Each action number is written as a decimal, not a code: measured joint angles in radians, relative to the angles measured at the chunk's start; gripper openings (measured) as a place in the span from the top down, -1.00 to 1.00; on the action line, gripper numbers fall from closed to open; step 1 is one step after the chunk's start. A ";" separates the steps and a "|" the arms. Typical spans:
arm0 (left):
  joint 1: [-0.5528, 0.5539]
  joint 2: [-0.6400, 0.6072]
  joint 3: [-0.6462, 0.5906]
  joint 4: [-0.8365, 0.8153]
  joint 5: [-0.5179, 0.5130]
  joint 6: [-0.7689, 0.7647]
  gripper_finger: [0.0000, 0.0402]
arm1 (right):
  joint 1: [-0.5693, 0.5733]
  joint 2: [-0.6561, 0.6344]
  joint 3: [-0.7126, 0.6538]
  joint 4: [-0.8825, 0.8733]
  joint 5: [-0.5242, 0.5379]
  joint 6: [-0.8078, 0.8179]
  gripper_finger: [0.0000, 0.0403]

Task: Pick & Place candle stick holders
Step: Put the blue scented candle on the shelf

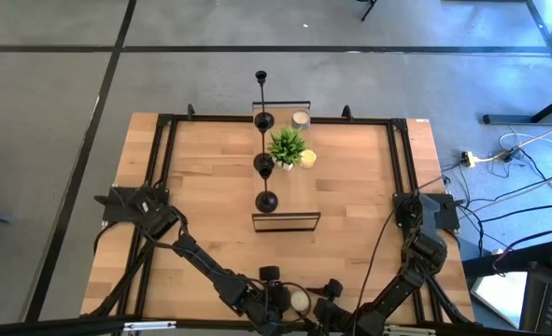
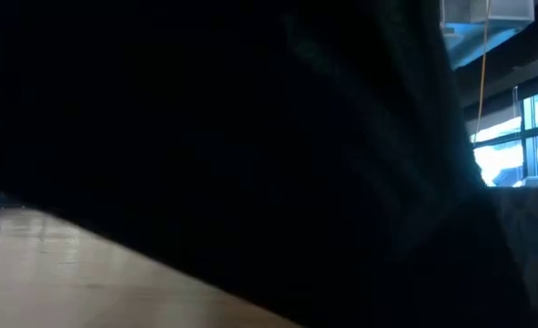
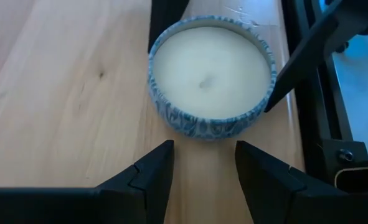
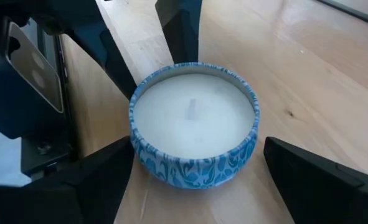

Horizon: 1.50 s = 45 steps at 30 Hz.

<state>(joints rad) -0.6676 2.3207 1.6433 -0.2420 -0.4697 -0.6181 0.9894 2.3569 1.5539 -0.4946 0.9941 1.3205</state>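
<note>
Hovering at table's (image 1: 210,187) near edge, left gripper (image 3: 199,163) and right gripper (image 4: 196,186), jaws apart, flanking blue-patterned candle tin (image 3: 212,74) | candle stick holders (image 1: 265,163) upright, in line mid-table, well beyond | neither arm clearly nearer

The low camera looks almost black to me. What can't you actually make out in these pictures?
- Low view: a dark mass right in front of the lens hides nearly everything; only a strip of table and some windows and ceiling show.
- High view: both hands sit at the bottom edge, partly cut off, around a candle tin too small to read.
- High view: the candle stick holders are seen at a slant, so their heights can only be roughly compared.
- Wrist views: the tin fills the pictures, so the holders are out of sight.
</note>
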 joint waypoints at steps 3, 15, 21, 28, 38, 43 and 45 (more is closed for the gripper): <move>0.009 0.000 0.001 0.003 0.029 0.047 0.16 | 0.000 0.000 0.000 0.000 0.000 0.000 -0.79; 0.035 0.000 0.001 0.011 0.114 0.169 0.16 | -0.014 0.000 0.000 0.003 0.000 -0.024 -0.79; 0.036 0.001 0.000 0.027 0.114 0.181 0.16 | -0.026 0.000 0.000 0.007 -0.001 -0.027 -0.79; 0.036 0.002 0.000 0.029 0.114 0.181 0.16 | -0.036 0.000 0.001 0.006 -0.037 -0.027 -0.70; 0.036 0.003 0.000 0.023 0.114 0.179 0.16 | -0.037 0.000 0.002 0.008 -0.035 -0.027 -0.49; 0.036 0.003 0.002 -0.018 0.113 0.155 0.16 | -0.036 0.000 0.002 0.013 -0.035 -0.027 -0.55; 0.036 0.002 0.002 -0.041 0.108 0.138 0.16 | -0.036 0.000 0.002 0.016 -0.035 -0.027 -0.54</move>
<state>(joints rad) -0.6312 2.3231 1.6454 -0.2825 -0.3614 -0.4801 0.9533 2.3569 1.5555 -0.4783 0.9592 1.2930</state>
